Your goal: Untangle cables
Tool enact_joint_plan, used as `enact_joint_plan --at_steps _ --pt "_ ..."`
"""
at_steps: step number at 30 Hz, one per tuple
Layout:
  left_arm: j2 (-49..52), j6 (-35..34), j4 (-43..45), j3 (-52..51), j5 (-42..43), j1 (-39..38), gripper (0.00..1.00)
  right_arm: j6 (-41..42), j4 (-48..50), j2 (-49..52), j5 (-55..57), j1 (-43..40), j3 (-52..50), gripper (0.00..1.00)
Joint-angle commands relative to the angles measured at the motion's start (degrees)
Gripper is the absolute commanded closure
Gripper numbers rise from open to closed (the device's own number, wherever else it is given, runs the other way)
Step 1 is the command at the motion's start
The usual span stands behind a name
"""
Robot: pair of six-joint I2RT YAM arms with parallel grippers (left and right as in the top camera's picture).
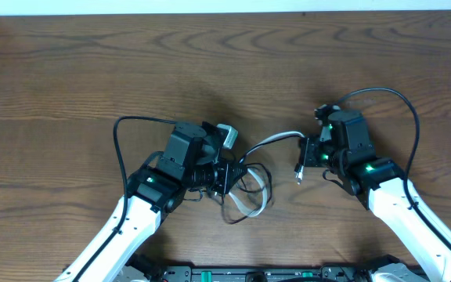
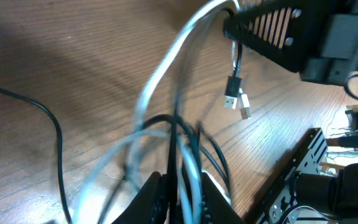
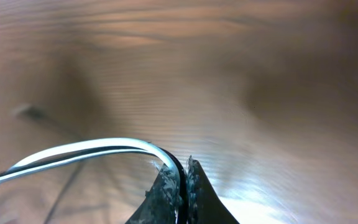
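1. Presently I judge the step is drawing the tangle apart: my right claw (image 3: pixel 182 182) is pinched tight on the white cable (image 1: pixel 272 140) and black cable (image 1: pixel 266 178) together, just above their dangling plugs (image 2: pixel 235 101).
2. My left claw (image 2: pixel 180 186) seems slightly open around the tangled loops (image 1: pixel 245 200) over the tabletop (image 1: pixel 69 70); blur hides which strands.
3. Next: spread the claws gently so loops slip free.

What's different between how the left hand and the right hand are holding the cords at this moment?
The left hand is slightly open around the tangled middle, where the thin white cord and thin black cord cross; the right hand pinches both cords side by side. Slack loops spill beside the left hand; small plug ends dangle under the right hand. Shared: both have both cords between their fingers.
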Motion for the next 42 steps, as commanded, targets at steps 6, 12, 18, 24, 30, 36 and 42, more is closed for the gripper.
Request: enact_joint_plan --at_steps 6,12,18,24,30,36,42 --pt "-0.9 1.0 0.6 0.8 -0.5 4.3 0.67 15.2 -5.7 0.1 17.9 -1.6 -0.2 0.99" --pt "-3.1 0.9 0.8 0.8 -0.5 11.5 0.71 18.6 -5.9 0.1 17.6 -3.0 -0.2 0.99" --pt "-5.7 0.9 2.0 0.8 0.9 17.1 0.68 17.7 -5.0 0.1 15.5 -4.1 -0.2 0.99" --pt "-5.1 0.9 1.8 0.8 3.0 16.8 0.38 -8.5 13.9 0.1 -23.7 -3.8 -0.2 0.99" --pt "-3.7 0.9 1.9 0.8 3.1 15.4 0.38 -13.4 33.8 0.1 -51.5 -1.6 -0.2 0.99" --pt "-3.5 4.4 8.1 0.8 8.5 11.9 0.18 -12.4 38.8 0.1 -54.1 -0.2 -0.2 0.99" --pt "-3.0 7.0 12.6 0.8 3.4 9.1 0.17 -10.0 40.7 0.1 -57.3 0.0 -0.2 0.99"
